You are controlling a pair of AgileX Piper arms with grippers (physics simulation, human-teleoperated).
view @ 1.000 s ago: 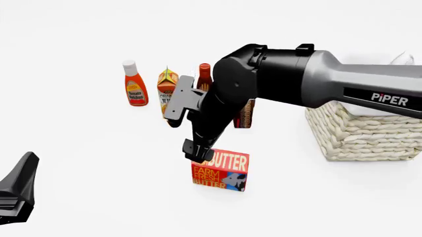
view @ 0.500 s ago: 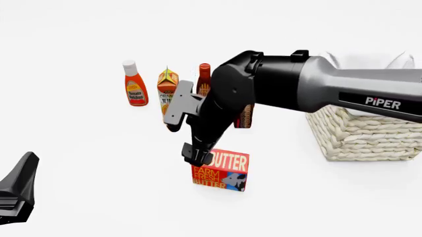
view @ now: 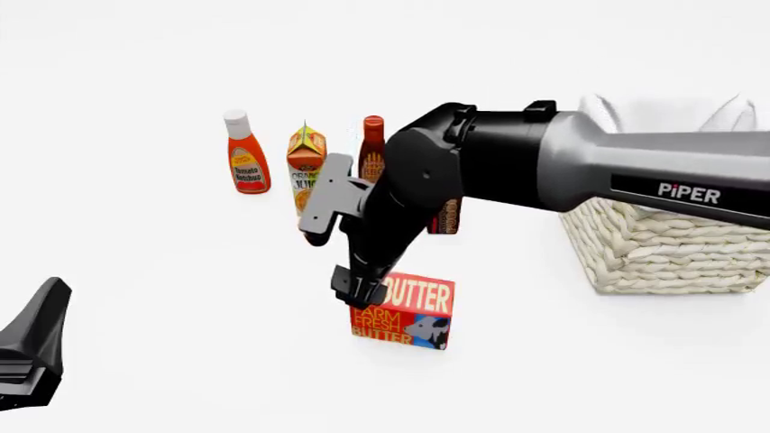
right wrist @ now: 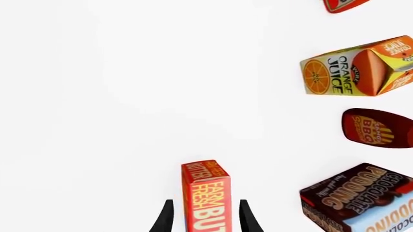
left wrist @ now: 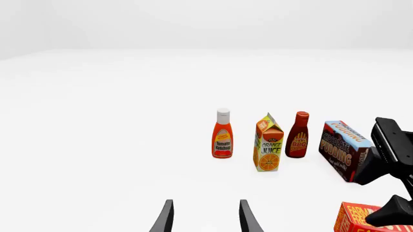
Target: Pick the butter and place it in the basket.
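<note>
The butter [view: 409, 316], a red-orange box with yellow and white lettering, stands on edge on the white table near the front middle. My right gripper [view: 361, 290] reaches down onto its left top end. In the right wrist view the fingers [right wrist: 166, 217] straddle the butter [right wrist: 205, 193] with a small gap on each side, so the right gripper [right wrist: 204, 220] is open. The cream woven basket [view: 662, 248] stands at the right, partly behind the right arm. My left gripper [view: 31, 352] rests at the front left, open and holding nothing [left wrist: 204, 218]. The butter's corner [left wrist: 358, 218] shows in the left wrist view.
Behind the butter stands a row: a ketchup bottle [view: 247, 158], an orange juice carton [view: 306, 162], a BBQ sauce bottle [view: 371, 144] and a chocolate pudding box [view: 448, 216], the last mostly hidden by the right arm. The pudding box [right wrist: 358, 203] lies close beside the butter.
The right arm has dropped a little, bringing its gripper slightly lower over the butter's left end. The butter and the left arm have not moved.
</note>
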